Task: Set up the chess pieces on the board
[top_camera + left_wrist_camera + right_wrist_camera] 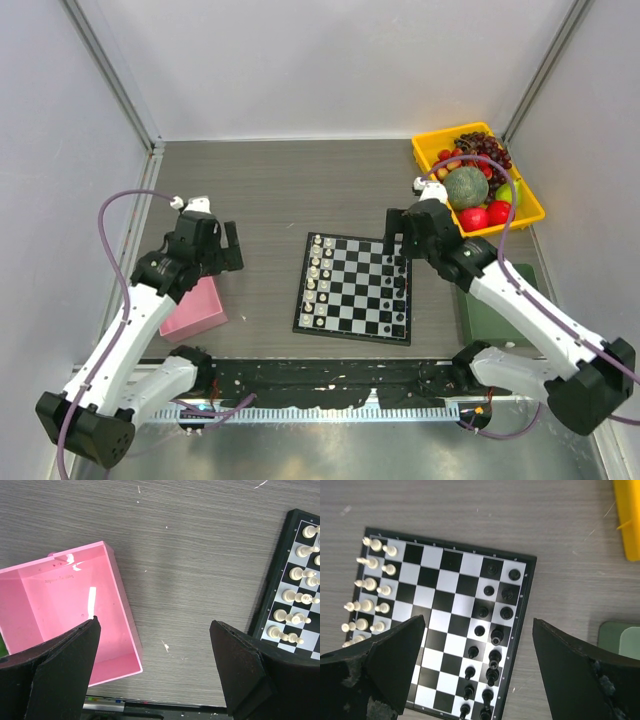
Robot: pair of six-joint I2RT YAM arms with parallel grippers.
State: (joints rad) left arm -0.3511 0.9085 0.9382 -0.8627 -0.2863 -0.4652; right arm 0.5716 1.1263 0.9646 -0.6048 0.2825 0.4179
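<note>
Grey wood-grain table, plain white walls. the board (353, 288) sits mid-table, square to the arms. White pieces (370, 585) fill the two files on its left side and black pieces (492, 635) the two files on its right; the middle squares are bare. Black count looks full in the right wrist view. A finger hides part of the white rows there, and piece types are too small to tell.

Right gripper (477, 625) hovers over the black side near the far corner, jaws spread wide, nothing between them. Left gripper (155, 625) is also spread and carrying nothing. It hangs over bare table between the pink box (60, 615) and the board's white edge. No pieces show in the visible part of the box.

Judgement: the setup looks about done, and the step is getting the right arm off the board cleanly.
- Lift straight up before any sideways travel, since the black pieces stand close together and are light.
- Keep the jaws wide so no finger catches a piece top.
- Check for leaning or off-centre pieces.
- Leave the left arm parked.
</note>
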